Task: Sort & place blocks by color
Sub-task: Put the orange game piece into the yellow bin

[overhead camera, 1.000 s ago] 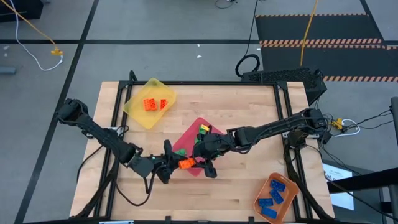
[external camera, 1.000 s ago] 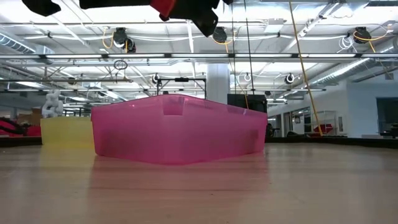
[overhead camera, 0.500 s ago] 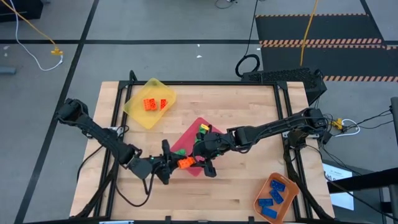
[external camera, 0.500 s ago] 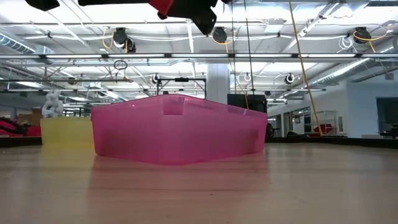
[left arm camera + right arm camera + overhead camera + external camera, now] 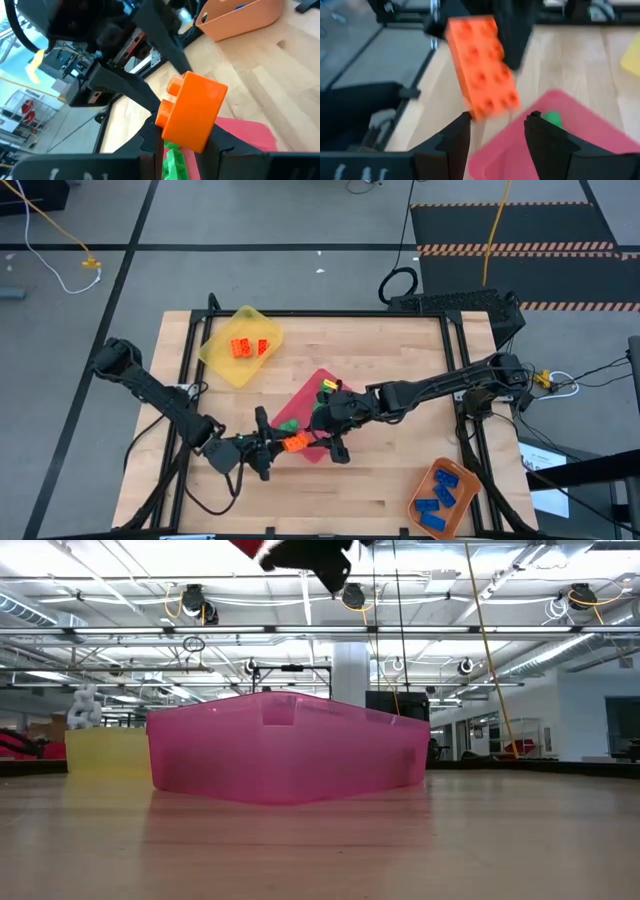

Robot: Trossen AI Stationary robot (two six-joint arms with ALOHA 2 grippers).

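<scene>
An orange block [image 5: 192, 112], two studs wide and several long, hangs in the air over the near left edge of the pink tray [image 5: 318, 412]. My left gripper [image 5: 182, 145] is shut on it, reaching in from the table's left [image 5: 283, 445]. My right gripper [image 5: 497, 117] faces it from the right [image 5: 328, 442]. It is open, with its fingers just short of the block's free end [image 5: 490, 102]. Green blocks [image 5: 326, 390] lie in the pink tray. My left gripper pinches one end of the orange block [image 5: 190, 135] between its two fingers. The fingers come nearly level from the table's left, along the block's length. The block juts out beyond the fingertips toward my right gripper, clear of the tray and the table, with its studded face [image 5: 480, 65] turned toward that gripper.
A yellow tray [image 5: 222, 360] with orange blocks [image 5: 248, 347] sits at the far left. An orange tray [image 5: 455, 472] with blue blocks [image 5: 440, 500] sits at the near right corner. The pink tray [image 5: 285, 745] stands mid-table on bare wood.
My left gripper has rolled about its own axis with the orange block and drawn slightly toward the table's left, away from my right gripper. Its arm has left the top of the low view. My right gripper has kept its place.
</scene>
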